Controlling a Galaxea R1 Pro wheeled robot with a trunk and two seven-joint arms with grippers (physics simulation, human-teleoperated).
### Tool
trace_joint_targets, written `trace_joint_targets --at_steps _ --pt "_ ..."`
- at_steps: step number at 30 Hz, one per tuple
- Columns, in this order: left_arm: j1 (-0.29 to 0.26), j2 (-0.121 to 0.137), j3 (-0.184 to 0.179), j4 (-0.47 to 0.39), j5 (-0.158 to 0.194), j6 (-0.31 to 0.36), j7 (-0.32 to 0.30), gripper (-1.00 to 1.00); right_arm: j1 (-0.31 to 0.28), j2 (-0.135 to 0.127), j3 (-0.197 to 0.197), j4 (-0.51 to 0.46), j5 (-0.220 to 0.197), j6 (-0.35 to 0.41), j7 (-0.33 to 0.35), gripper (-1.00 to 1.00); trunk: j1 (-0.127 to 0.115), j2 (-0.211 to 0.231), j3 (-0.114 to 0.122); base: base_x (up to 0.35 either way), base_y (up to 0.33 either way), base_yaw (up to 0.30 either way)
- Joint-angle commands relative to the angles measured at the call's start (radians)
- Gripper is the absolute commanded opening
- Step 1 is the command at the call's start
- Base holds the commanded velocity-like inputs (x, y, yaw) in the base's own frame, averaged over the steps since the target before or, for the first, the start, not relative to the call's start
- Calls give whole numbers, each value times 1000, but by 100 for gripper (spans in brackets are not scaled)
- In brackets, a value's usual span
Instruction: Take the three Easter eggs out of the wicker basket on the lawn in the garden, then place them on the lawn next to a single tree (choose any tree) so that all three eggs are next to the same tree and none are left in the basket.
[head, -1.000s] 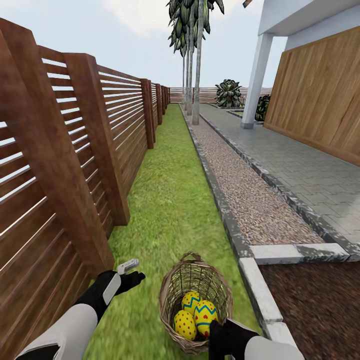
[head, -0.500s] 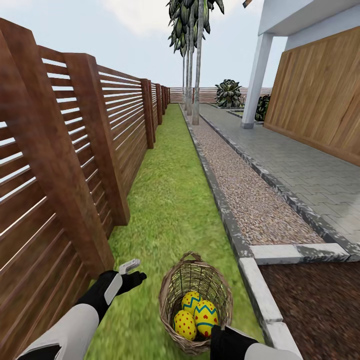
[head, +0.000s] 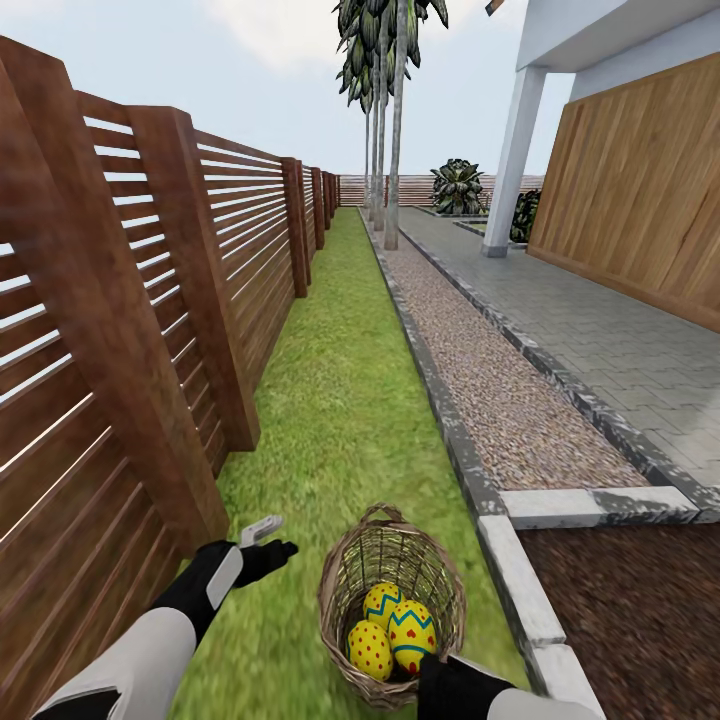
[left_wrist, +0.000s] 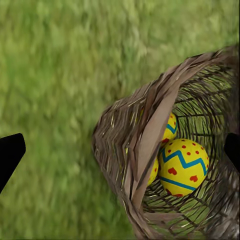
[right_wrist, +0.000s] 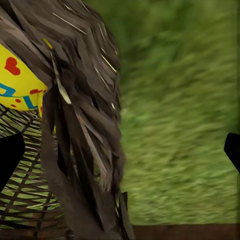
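The wicker basket (head: 392, 590) stands on the lawn (head: 335, 400) just in front of me. It holds the three Easter eggs: one at the back (head: 381, 603), one on the right (head: 411, 632) and one at the front left (head: 369, 650). My left gripper (head: 272, 542) hovers open over the grass left of the basket; its wrist view looks down at the basket (left_wrist: 150, 150) and an egg (left_wrist: 184, 166). My right gripper (head: 436, 664) is open at the basket's near right rim, straddling the wicker wall (right_wrist: 85, 125) with an egg (right_wrist: 17, 82) just inside. Tall grey trees (head: 394, 150) stand far down the lawn.
A brown slatted fence (head: 150, 300) runs close along the left of the grass strip. To the right lie a grey stone kerb (head: 432, 375), a gravel strip (head: 495, 390), grey paving (head: 610, 340) and a dark mulch bed (head: 640, 610).
My left gripper has edged slightly forward and to the right, toward the basket. My right hand has sunk a little lower at the basket's near rim. The eggs and basket have not moved.
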Motion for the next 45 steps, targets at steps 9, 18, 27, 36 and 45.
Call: trace_joint_targets --at_steps 9,18,27,36,45 --pt "0 3 9 -2 0 8 -29 100 33 0 4 19 -9 -5 108 100 8 -14 -7 0 0 0" --pt "0 4 9 -2 0 9 -29 100 34 0 5 20 -9 -5 109 100 19 -35 -17 0 0 0" --pt "0 5 9 -2 0 10 -29 100 34 0 6 18 -9 -5 111 100 34 -63 -29 0 0 0" --pt "0 6 9 -2 0 10 -29 100 34 0 5 17 -9 -6 111 100 54 -98 -45 0 0 0" --pt "0 6 10 -2 0 10 -29 100 34 0 4 18 -9 -5 111 100 73 -133 -60 0 0 0"
